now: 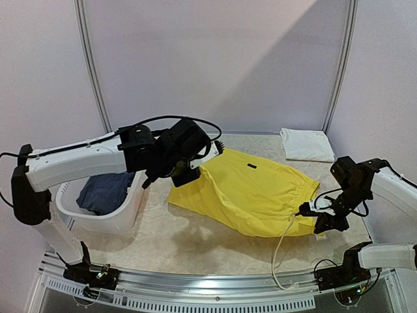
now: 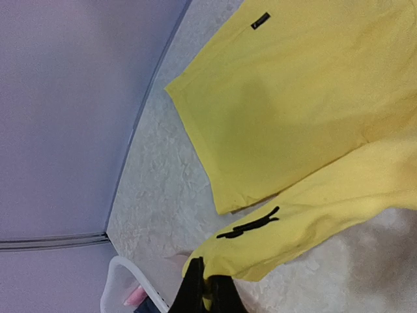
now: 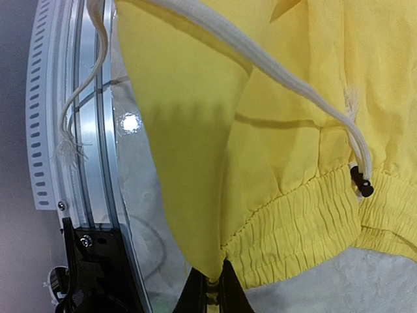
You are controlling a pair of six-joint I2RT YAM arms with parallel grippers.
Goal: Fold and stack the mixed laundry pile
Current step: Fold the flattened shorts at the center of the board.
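Pinched tight in the left hand point(image 1: 187, 173), a leg hem of the yellow shorts point(image 1: 251, 189); in the right hand point(image 1: 324, 220), likewise pressed together, the elastic waistband. Spread over the counter point(image 1: 195, 241) between them. Likely to go wrong: snagging the dangling drawstring point(image 1: 281, 251) on the front rail point(image 1: 215, 287), or losing a thin pinch (either would spoil the fold). Counted: two hands, one pair of shorts, one folded white piece point(image 1: 306, 143) at the far corner, one basket point(image 1: 124, 218) holding one navy piece point(image 1: 104, 192) and one pink piece.

Shorts point(image 1: 251, 192) spread mid-table, basket point(image 1: 127, 216) to their left with two pieces point(image 1: 104, 192) in it, folded cloth point(image 1: 306, 145) behind at right, cord point(image 1: 279, 251) trailing forward from their right end.
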